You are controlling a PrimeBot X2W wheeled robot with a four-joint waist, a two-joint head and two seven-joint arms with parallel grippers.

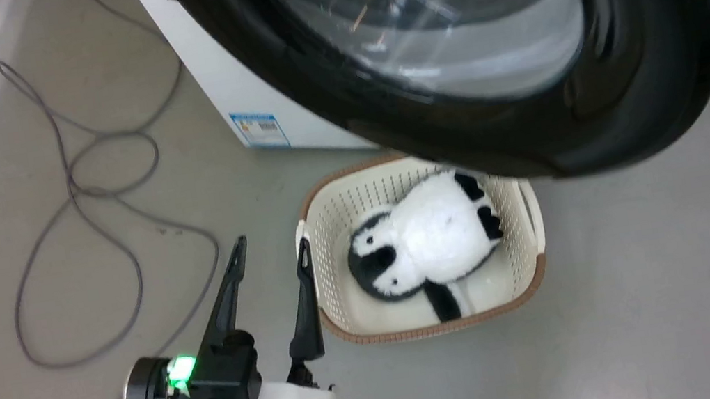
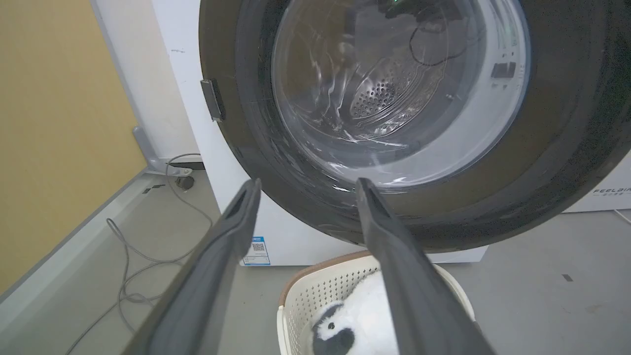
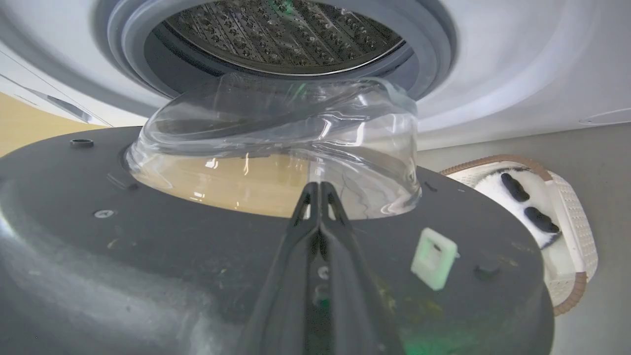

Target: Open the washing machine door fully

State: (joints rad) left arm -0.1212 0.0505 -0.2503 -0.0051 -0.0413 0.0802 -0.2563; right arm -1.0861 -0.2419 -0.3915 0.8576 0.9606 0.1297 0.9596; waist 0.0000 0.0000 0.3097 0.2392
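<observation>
**Laundry corner: swing unfinished**

Smooth grey floor [image 1: 625, 314] carries a cream lattice basket [image 1: 314, 209]. Above it hangs the large round black-rimmed, glass-bowled washing machine door [image 1: 657, 56], partway off the white front-loading washing machine [image 1: 218, 86]. The right claw [image 3: 318, 190], fingers together, lies against the door's inner face. The left claw [image 1: 271, 242] stands apart, idle. Pushing seems underway; the next move calls for a wider sweep about the hinge.

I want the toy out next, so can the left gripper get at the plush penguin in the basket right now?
Probably yes. The left gripper is open right beside the rim of the laundry basket, and most of the plush penguin lies uncovered; the washing machine door overhangs only the basket's far corner.
</observation>
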